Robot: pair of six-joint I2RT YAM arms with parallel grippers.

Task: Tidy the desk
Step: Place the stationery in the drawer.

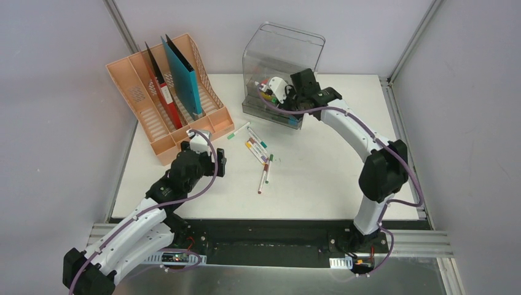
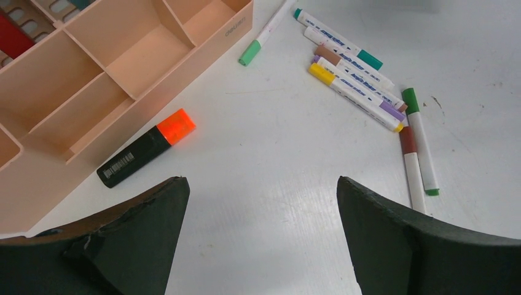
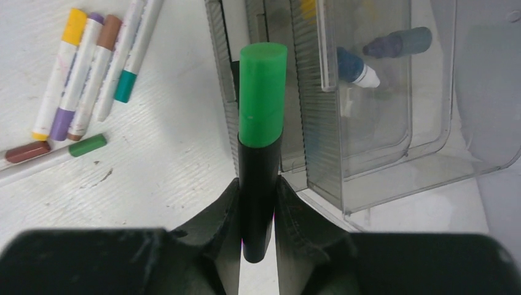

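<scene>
The white desk (image 1: 319, 178) carries several loose markers (image 1: 258, 147) in its middle, seen closer in the left wrist view (image 2: 356, 80). A black highlighter with an orange cap (image 2: 146, 147) lies against the peach rack's front. My left gripper (image 2: 261, 184) hovers open over bare desk just short of that highlighter and holds nothing. My right gripper (image 3: 257, 184) is shut on a black highlighter with a green cap (image 3: 261, 98), held at the front edge of the clear drawer box (image 3: 368, 153). In the top view the right gripper (image 1: 289, 98) sits at the box's open drawer.
The peach slotted rack (image 1: 153, 123) stands at the back left with a red folder (image 1: 161, 86) and a teal folder (image 1: 183, 74) upright in it. The clear drawer box (image 1: 279, 55) stands at the back centre with a few pens (image 3: 359, 67) inside.
</scene>
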